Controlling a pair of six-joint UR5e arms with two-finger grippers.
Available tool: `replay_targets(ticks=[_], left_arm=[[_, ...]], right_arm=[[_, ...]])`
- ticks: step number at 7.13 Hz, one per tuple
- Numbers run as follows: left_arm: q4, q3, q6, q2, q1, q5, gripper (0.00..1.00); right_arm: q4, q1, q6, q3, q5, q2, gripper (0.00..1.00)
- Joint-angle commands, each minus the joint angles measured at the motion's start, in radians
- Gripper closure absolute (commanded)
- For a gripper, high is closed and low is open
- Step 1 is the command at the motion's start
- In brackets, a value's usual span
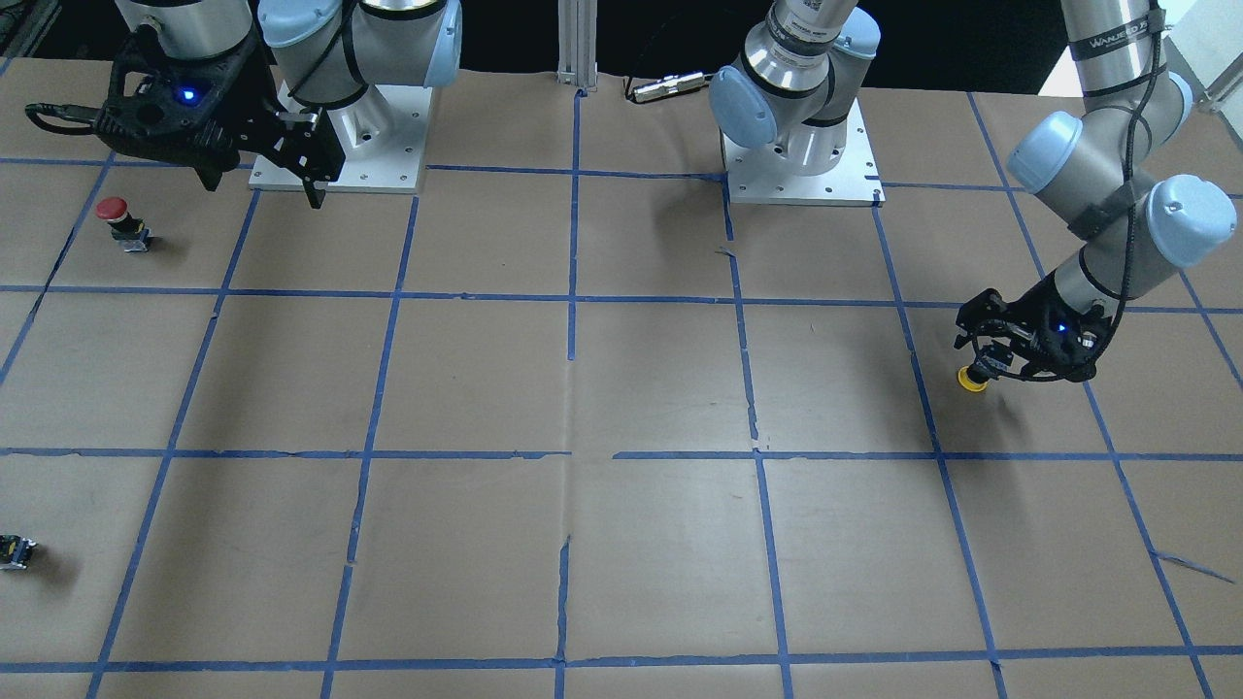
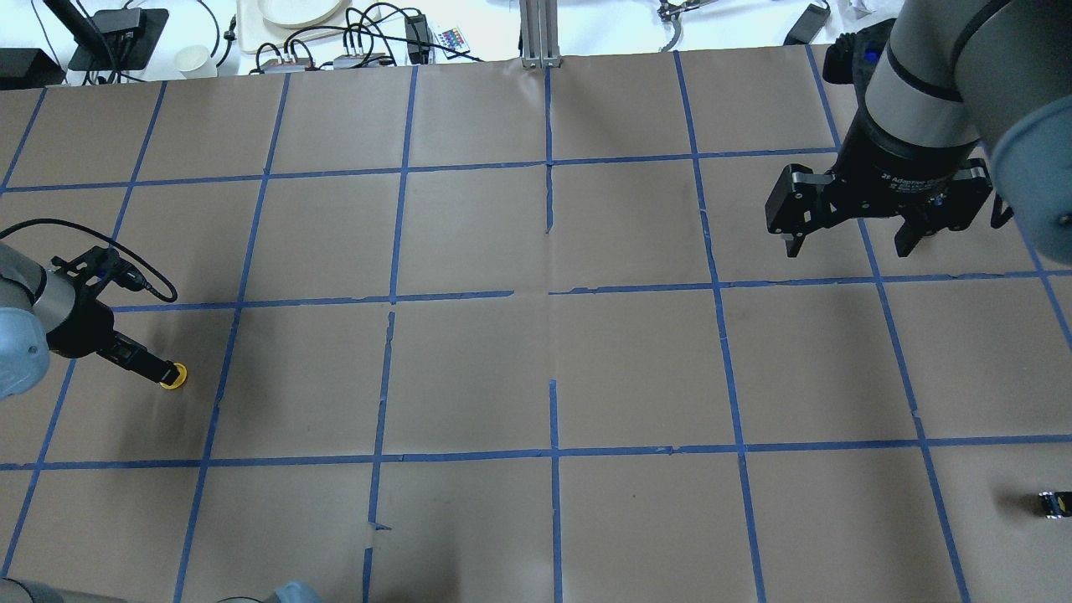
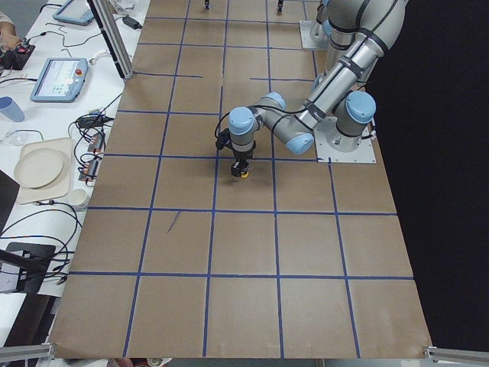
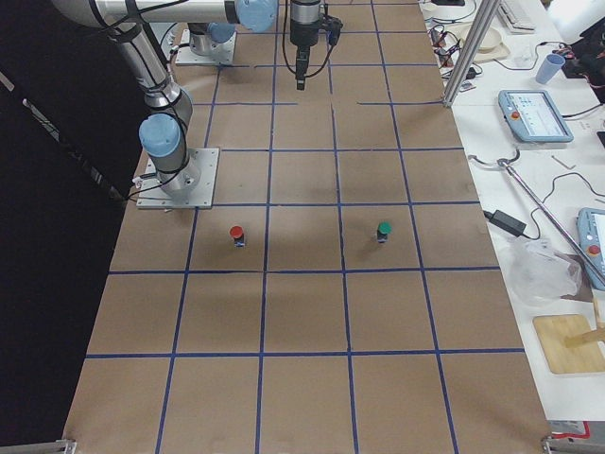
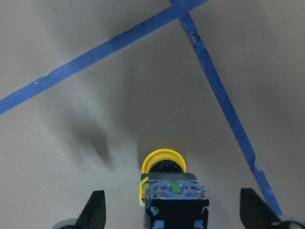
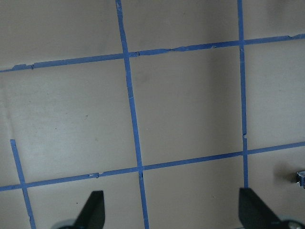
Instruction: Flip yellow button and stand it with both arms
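The yellow button [image 5: 162,161] lies on the brown paper between my left gripper's open fingers [image 5: 96,206], untouched, with its yellow cap pointing away from the wrist camera and its black body nearest. My left gripper [image 1: 986,367] is down at the table over it; the yellow cap [image 1: 972,381] and part of the black body show in the front view, and only the cap in the overhead view [image 2: 173,378]. My right gripper [image 1: 262,184] is open and empty, held high near its base, far from the button. It also shows in the overhead view [image 2: 850,247].
A red-capped button [image 1: 112,210] stands near my right arm's base. A green-capped button [image 4: 384,230] stands in the right side view. Only its black body shows at the overhead view's right edge. Blue tape lines grid the paper.
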Motion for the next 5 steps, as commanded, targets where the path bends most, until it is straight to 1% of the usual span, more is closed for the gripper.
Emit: replay_targets(ticks=[1, 2, 3, 5], left_arm=[[-0.003, -0.002, -0.003, -0.004, -0.002, 0.001, 0.05], [-0.001, -0.002, -0.004, -0.007, -0.002, 0.001, 0.07], [-0.001, -0.002, -0.013, -0.005, -0.004, 0.001, 0.07], [-0.001, -0.002, -0.013, 0.009, -0.01, 0.006, 0.13]], right_arm=[[0.0, 0.0, 0.0, 0.003, -0.002, -0.006, 0.0], [-0.001, 0.0, 0.0, 0.004, -0.002, -0.009, 0.0], [-0.002, 0.0, 0.0, 0.004, 0.0, -0.01, 0.0], [-0.002, 0.0, 0.0, 0.004, 0.0, -0.01, 0.0]])
